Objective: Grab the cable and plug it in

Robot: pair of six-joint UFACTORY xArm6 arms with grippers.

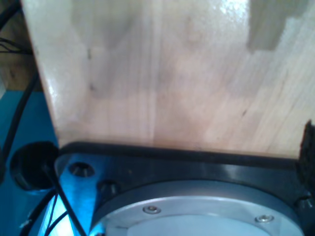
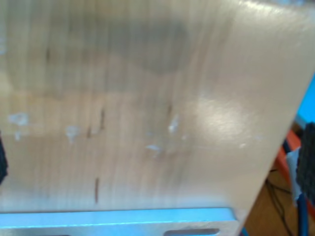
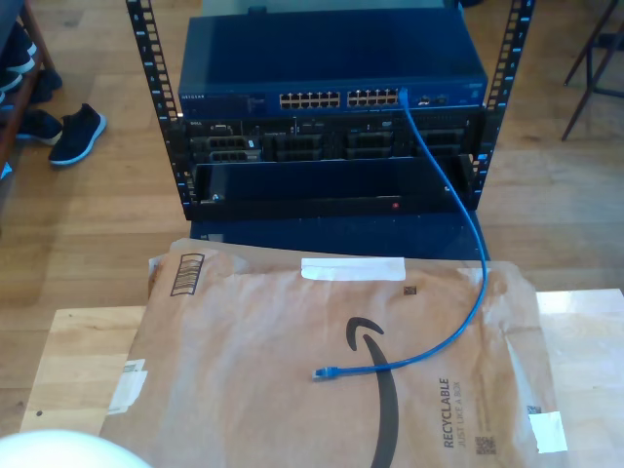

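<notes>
The cable (image 3: 466, 255) is thin and bright blue. One end is plugged into a port (image 3: 403, 95) of the blue network switch (image 3: 331, 73) in the rack. From there it hangs down and curves onto a brown paper mailer (image 3: 292, 361) on the wooden table (image 3: 78, 361). Its free connector (image 3: 322, 372) lies near the mailer's middle. My first gripper (image 1: 157, 147) looks down on bare wood, with one dark finger pad (image 1: 309, 147) far off centre. My second gripper (image 2: 157, 162) is over wood too, its dark fingers (image 2: 308, 160) wide apart with nothing between them.
The rack (image 3: 331, 146) stands on the wood floor behind the table, with more equipment under the switch. Dark shoes (image 3: 73, 132) sit at the exterior view's upper left. A black base plate and metal flange (image 1: 197, 206) lie by the first gripper. A white rounded shape (image 3: 68, 450) is at the exterior view's bottom left.
</notes>
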